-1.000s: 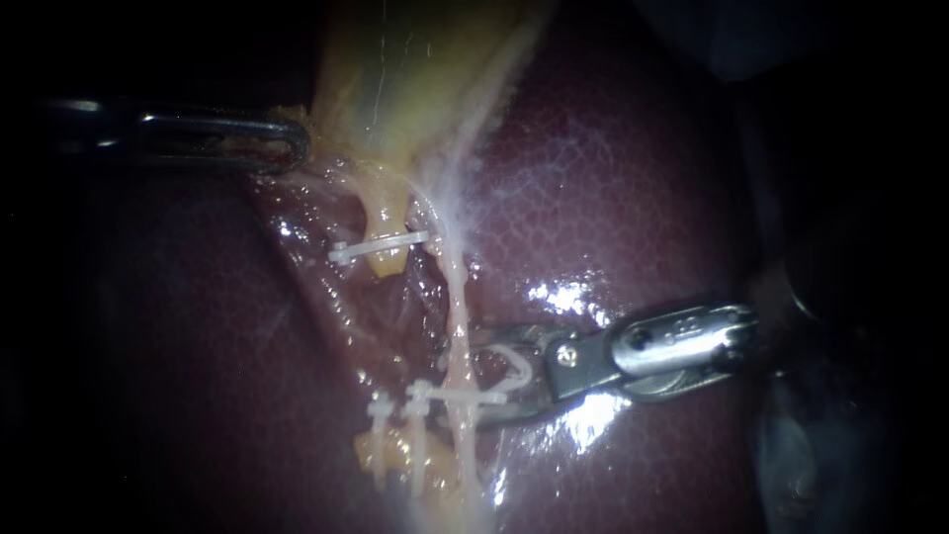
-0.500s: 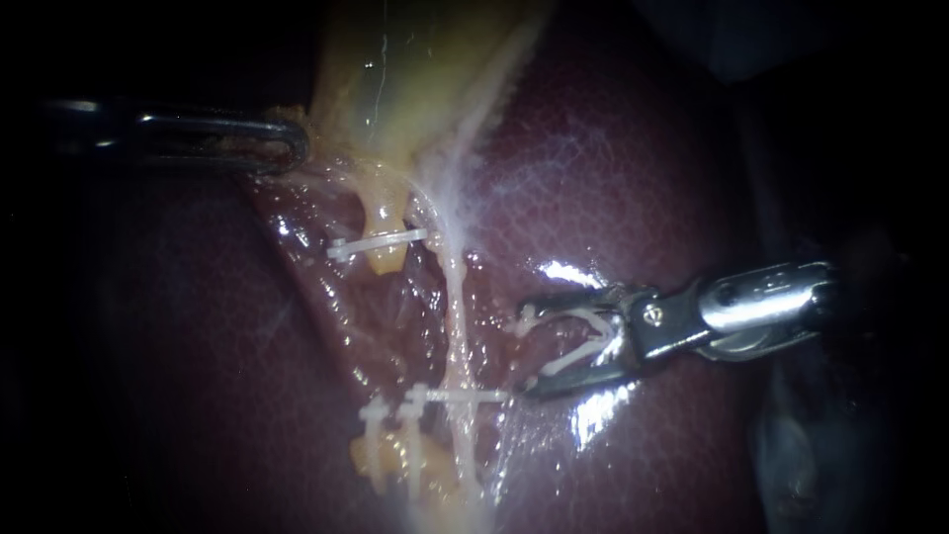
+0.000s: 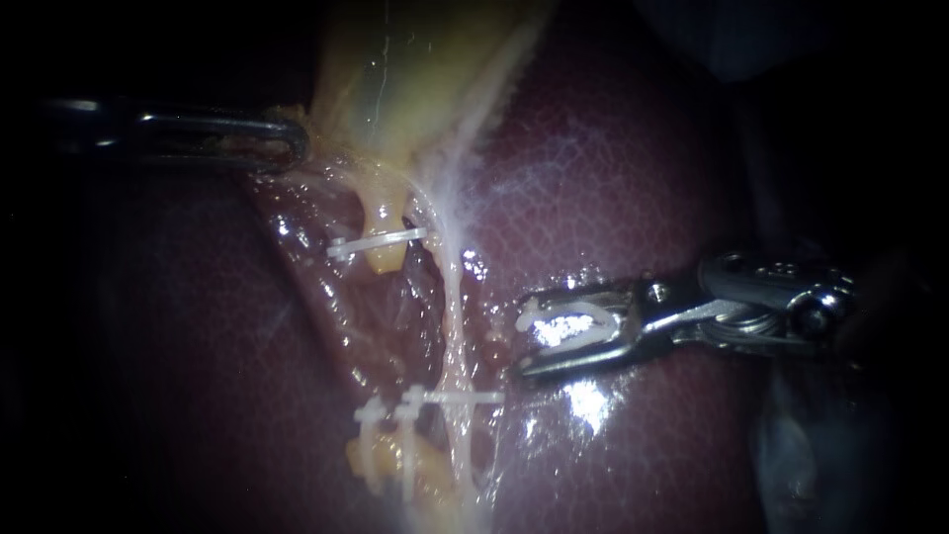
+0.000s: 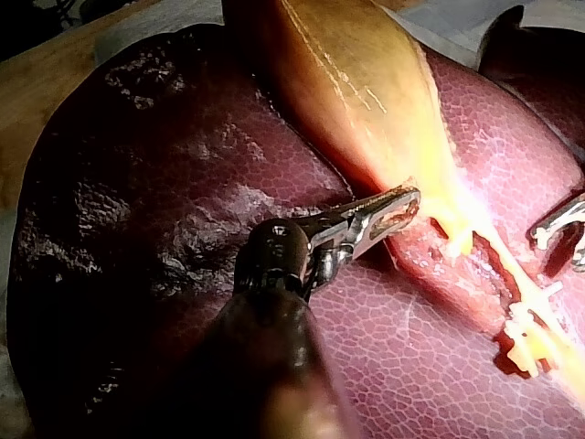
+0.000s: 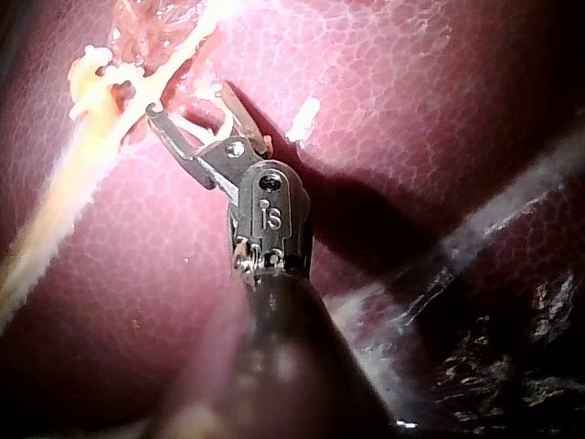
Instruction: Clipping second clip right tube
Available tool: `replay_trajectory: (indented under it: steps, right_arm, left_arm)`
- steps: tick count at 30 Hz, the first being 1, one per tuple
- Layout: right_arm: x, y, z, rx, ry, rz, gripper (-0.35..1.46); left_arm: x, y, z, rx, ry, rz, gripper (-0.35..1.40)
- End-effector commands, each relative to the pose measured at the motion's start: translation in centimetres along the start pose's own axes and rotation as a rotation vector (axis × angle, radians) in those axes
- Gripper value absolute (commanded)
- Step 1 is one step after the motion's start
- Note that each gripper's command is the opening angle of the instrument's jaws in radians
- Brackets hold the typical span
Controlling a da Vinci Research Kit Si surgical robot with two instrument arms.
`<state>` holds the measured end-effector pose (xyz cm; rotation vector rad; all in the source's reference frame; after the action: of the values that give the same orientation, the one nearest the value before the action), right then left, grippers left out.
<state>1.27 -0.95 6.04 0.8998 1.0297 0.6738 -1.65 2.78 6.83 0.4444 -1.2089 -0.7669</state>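
The left tool (image 3: pixel 295 144) lay at the upper left of the frame, its jaws pressed together on the edge of the gallbladder (image 3: pixel 395 69). The right tool (image 3: pixel 519 341) sat at centre right over the liver (image 3: pixel 633 178). Its jaws stood apart yet gripped a white loaded clip (image 3: pixel 568 326) from both sides, with the tips just right of the right tube (image 3: pixel 453 307) and not touching it. That pale tube ran down the middle of the frame, with a fastened clip (image 3: pixel 457 398) across it low down.

Dim, black-edged endoscope view; wet glare on the liver (image 3: pixel 613 178), perhaps head-on light.
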Motion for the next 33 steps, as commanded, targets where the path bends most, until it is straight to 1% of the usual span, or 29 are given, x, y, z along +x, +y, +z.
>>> replay_trajectory:
  steps: [1, 7, 13, 18, 26, 30, 33]
  right_arm:
    - [0.00, 0.00, 0.02, 0.007, 0.002, 0.015, 0.47]
    - [-0.06, 0.02, 0.17, 0.023, 0.004, 0.047, 0.48]
    - [-0.17, 0.13, 0.36, 0.020, 0.001, 0.060, 0.49]
    - [-0.21, 0.18, 0.52, 0.041, 0.017, 0.073, 0.49]
    - [-0.19, 0.18, 0.75, 0.129, 0.072, 0.142, 0.49]
    - [-0.19, 0.16, 0.85, 0.194, 0.123, 0.201, 0.49]
    - [-0.18, 0.10, 0.86, 0.238, 0.151, 0.233, 0.49]
  left_arm:
    - [0.00, 0.00, 0.00, 0.000, 0.000, 0.000, -0.35]
    - [0.02, 0.01, 0.01, 0.000, 0.000, 0.001, -0.35]
    - [0.04, 0.01, 0.02, -0.001, 0.000, 0.002, -0.35]
    - [0.04, 0.02, 0.02, -0.001, 0.000, 0.002, -0.35]
    - [0.05, 0.02, 0.02, -0.001, 0.000, 0.003, -0.35]
    - [0.05, 0.03, 0.02, 0.000, 0.000, 0.003, -0.35]
    - [0.05, 0.03, 0.02, 0.000, 0.000, 0.003, -0.35]
